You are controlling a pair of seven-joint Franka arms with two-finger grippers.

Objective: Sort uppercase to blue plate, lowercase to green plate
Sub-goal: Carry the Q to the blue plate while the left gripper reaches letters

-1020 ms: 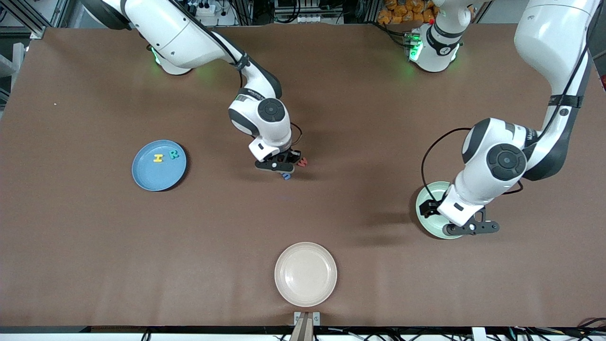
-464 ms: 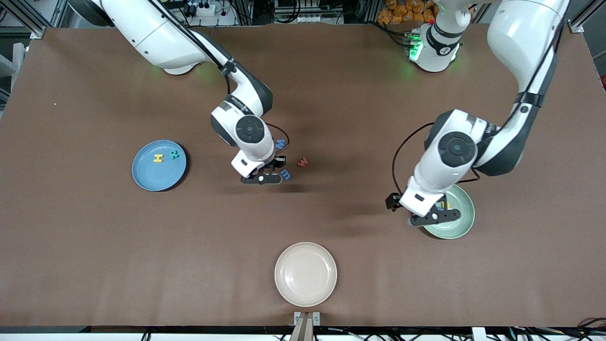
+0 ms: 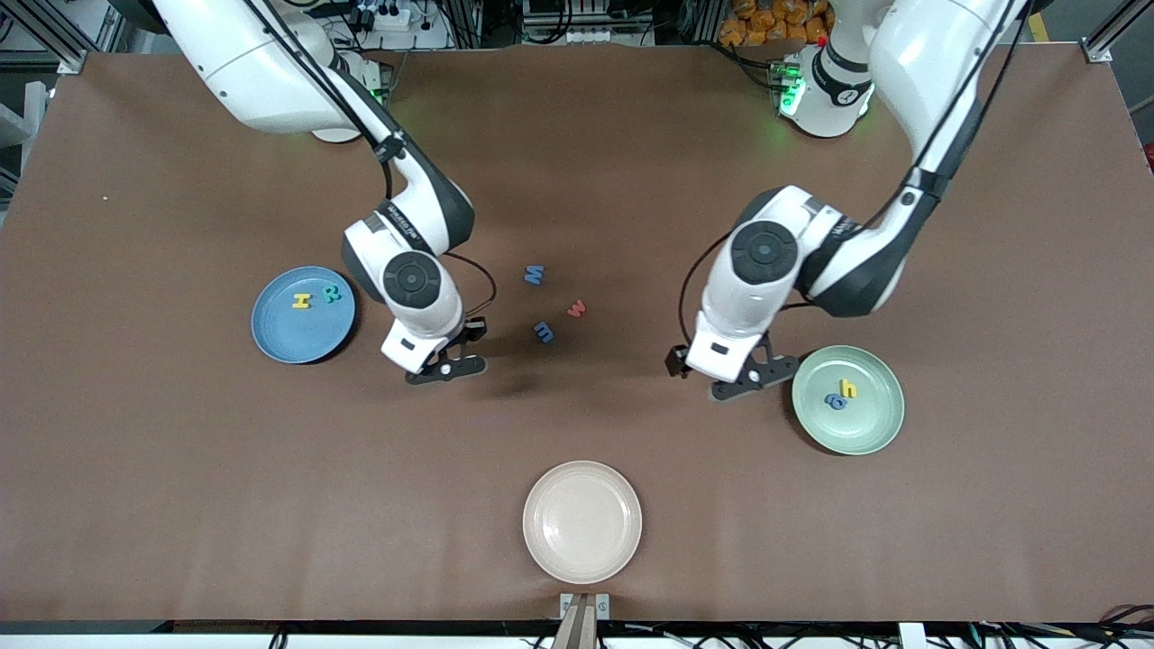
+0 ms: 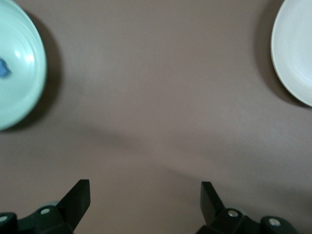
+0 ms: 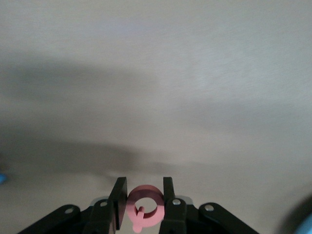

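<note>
Red Q (image 5: pixel 144 206) hidden in front view by right tool (image 3: pixel 448 364); visible only in right wrist view, clamped between narrow fingers. Right tool over bare surface (image 3: pixel 180 469), between blue plate (image 3: pixel 275 338) and blue m (image 3: pixel 544 332). Yellow H (image 3: pixel 300 301), teal R (image 3: pixel 333 293) on blue plate. Blue M (image 3: pixel 534 274), red w (image 3: pixel 577 309) near blue m, loose on surface. Left tool (image 3: pixel 753 376) wide, holding nothing, beside green plate (image 3: pixel 870 433). Yellow h (image 3: pixel 848 388), blue a-like letter (image 3: pixel 836 400) on green plate. Green plate cut off in left wrist view.
</note>
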